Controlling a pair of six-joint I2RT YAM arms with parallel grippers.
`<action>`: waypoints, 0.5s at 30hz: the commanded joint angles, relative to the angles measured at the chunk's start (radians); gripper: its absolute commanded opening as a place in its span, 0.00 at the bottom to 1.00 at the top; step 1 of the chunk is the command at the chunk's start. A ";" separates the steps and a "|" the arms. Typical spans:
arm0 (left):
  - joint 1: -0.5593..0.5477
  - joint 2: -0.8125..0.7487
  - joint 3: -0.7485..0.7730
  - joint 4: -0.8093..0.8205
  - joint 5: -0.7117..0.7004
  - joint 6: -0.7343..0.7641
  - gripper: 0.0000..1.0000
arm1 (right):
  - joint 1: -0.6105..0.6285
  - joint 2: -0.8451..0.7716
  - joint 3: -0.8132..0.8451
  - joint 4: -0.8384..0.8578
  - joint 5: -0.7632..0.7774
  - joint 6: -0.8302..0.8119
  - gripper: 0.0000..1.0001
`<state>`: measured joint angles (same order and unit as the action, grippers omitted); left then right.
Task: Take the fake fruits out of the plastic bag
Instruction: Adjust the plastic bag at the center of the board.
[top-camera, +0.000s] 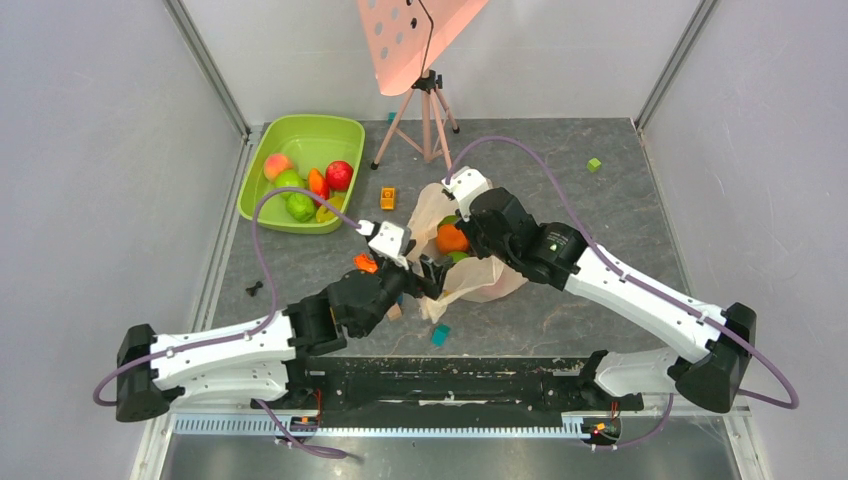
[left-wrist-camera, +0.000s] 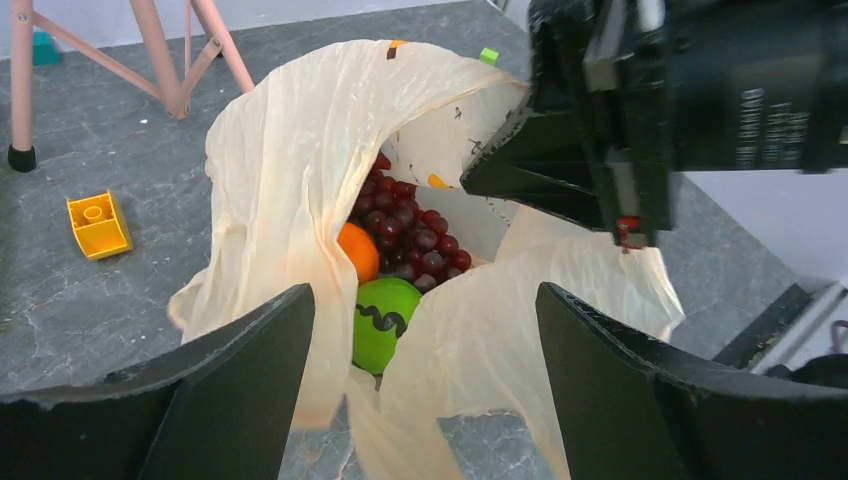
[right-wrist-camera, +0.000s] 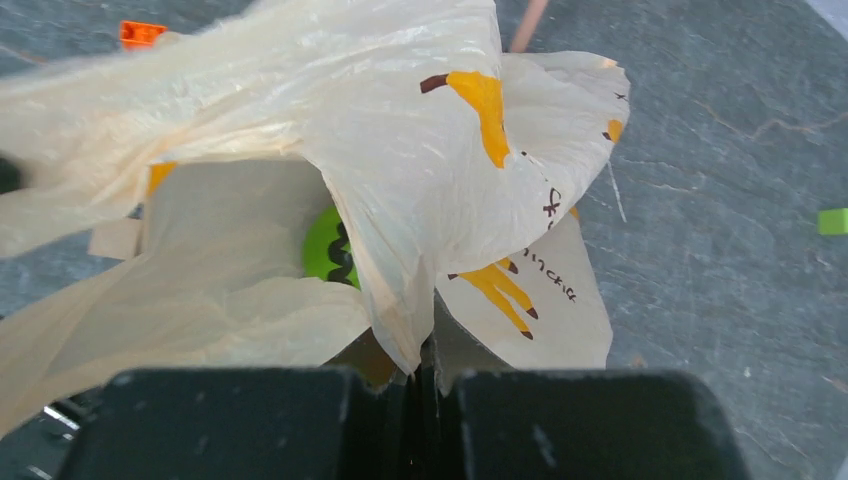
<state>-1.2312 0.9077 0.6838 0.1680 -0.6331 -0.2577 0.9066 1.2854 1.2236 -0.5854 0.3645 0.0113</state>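
The plastic bag (top-camera: 485, 282) lies crumpled mid-table, its mouth facing my left gripper. My right gripper (right-wrist-camera: 428, 375) is shut on a fold of the bag's (right-wrist-camera: 400, 150) rim and holds it lifted. My left gripper (left-wrist-camera: 422, 292) stands open just in front of the mouth, a finger on each side and nothing between them. Inside the bag (left-wrist-camera: 290, 170) I see an orange (left-wrist-camera: 360, 250), a green fruit with a black zigzag (left-wrist-camera: 385, 320) and a dark grape bunch (left-wrist-camera: 415, 235). The right wrist view shows only a sliver of the green fruit (right-wrist-camera: 325, 250).
A lime-green tub (top-camera: 262, 185) at the back left holds a peach (top-camera: 277, 165), a red apple (top-camera: 339, 175) and green fruits (top-camera: 297, 200). A pink tripod (top-camera: 428, 110) stands behind the bag. Small blocks lie around: yellow (top-camera: 388, 198), teal (top-camera: 440, 334), green (top-camera: 594, 165).
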 joint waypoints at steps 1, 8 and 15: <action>0.037 0.083 0.014 0.137 -0.028 0.054 0.88 | -0.001 -0.055 -0.011 0.077 -0.084 0.029 0.00; 0.205 0.174 -0.030 0.185 0.125 -0.039 0.88 | -0.003 -0.098 -0.049 0.100 -0.107 0.049 0.00; 0.263 0.301 -0.001 0.246 0.294 -0.021 0.88 | -0.013 -0.116 -0.083 0.131 -0.147 0.061 0.00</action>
<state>-0.9737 1.1503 0.6563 0.3271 -0.4706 -0.2649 0.9005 1.1992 1.1534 -0.5182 0.2474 0.0502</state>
